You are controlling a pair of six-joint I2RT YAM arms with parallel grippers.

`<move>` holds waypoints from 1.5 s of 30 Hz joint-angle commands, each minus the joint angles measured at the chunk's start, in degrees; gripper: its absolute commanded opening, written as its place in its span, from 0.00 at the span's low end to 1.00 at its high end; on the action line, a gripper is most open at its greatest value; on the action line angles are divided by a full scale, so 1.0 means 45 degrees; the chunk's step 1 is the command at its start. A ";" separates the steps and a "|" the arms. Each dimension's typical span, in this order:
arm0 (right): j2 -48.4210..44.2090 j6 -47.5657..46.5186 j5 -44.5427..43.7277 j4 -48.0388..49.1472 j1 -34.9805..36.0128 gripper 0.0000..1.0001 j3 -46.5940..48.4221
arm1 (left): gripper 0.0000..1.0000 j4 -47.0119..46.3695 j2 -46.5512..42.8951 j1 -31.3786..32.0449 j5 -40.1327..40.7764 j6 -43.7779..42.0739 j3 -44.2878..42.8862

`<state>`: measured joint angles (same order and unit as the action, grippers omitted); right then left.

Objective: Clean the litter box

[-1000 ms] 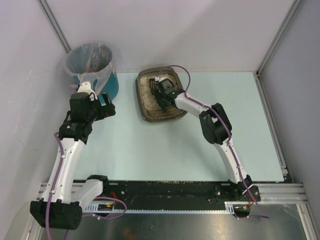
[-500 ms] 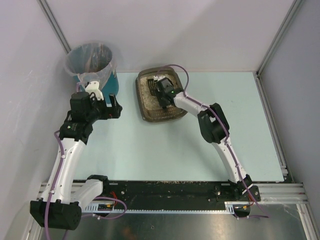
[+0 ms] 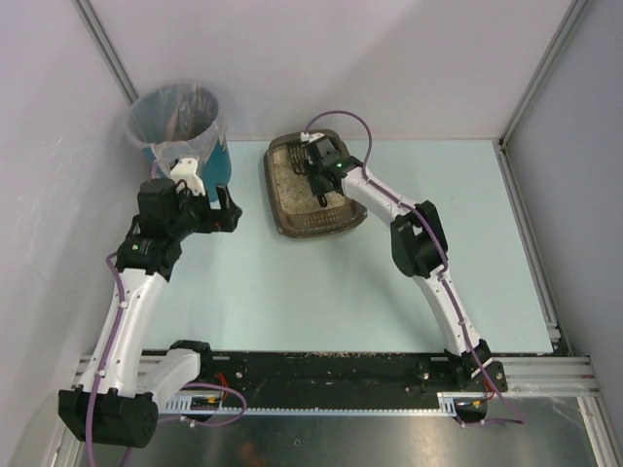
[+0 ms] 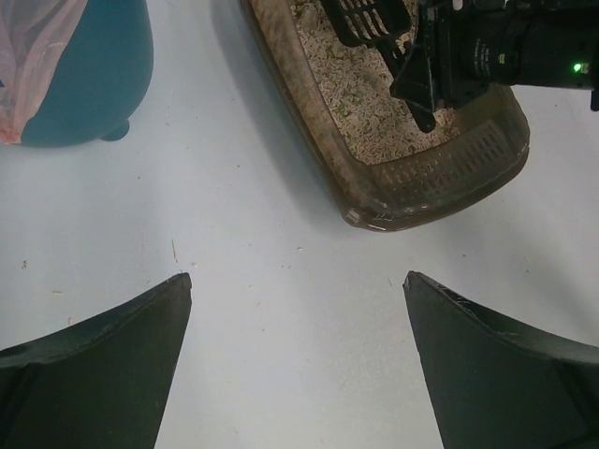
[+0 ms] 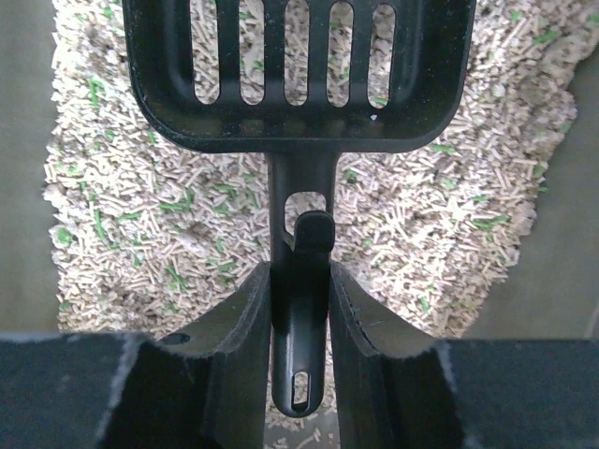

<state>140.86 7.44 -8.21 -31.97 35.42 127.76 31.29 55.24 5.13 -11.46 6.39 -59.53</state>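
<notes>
Well forward, right tool [image 5: 299,281] clamps scoop [image 5: 299,131] over litter box [image 3: 316,230].

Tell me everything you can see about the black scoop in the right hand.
The scoop is glossy black plastic: a shallow basket with raised walls and five long slots, a narrow handle with a small nub and a hanging hole at its end. The right hand clamps the handle. The basket looks empty and sits over the pale pellet litter inside the litter box; whether it touches the litter is unclear.
</notes>
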 commanded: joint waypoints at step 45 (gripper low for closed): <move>-0.1634 -0.0366 -0.0226 -0.4303 0.0586 0.00 0.0594 | 1.00 -0.0410 -0.0089 0.1087 -0.0402 -0.0757 0.0143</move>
<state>137.51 4.47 -7.64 -49.25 37.10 132.70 31.00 55.46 9.61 -12.23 5.43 -58.81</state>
